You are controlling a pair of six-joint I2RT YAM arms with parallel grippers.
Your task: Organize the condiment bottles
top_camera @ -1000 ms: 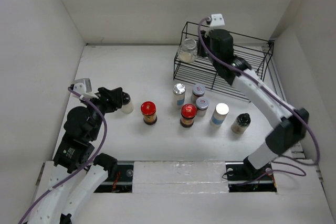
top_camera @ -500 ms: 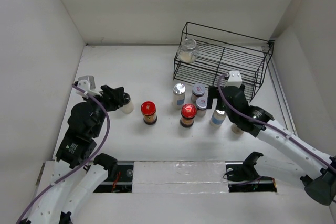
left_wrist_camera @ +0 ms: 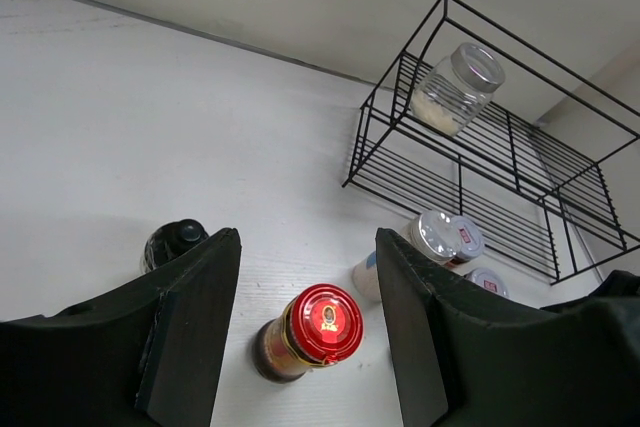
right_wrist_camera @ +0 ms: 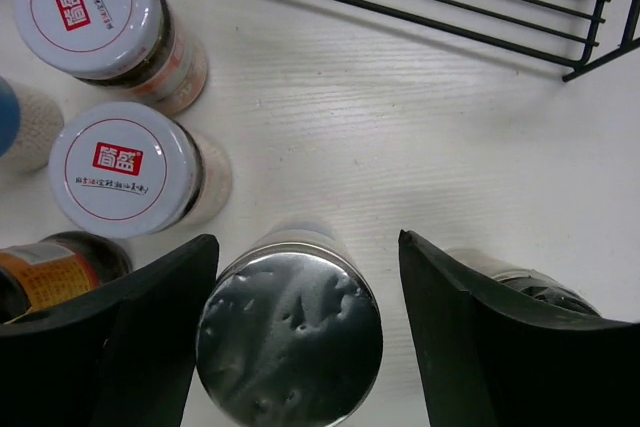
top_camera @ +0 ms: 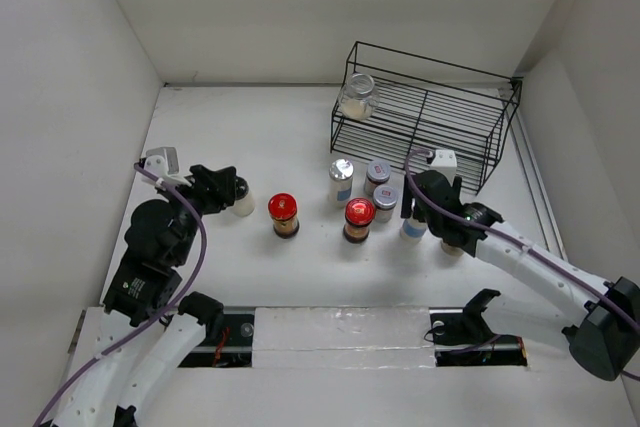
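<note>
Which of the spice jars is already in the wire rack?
The clear glass jar with a silver lid and pale contents, at the black wire rack's left end. All the other jars stand on the white table.

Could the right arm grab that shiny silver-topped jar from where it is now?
Probably yes: the right gripper hangs right above the silver-topped jar with its jaws open to either side. The black-lidded jar sits close on one side and might get nudged.
</note>
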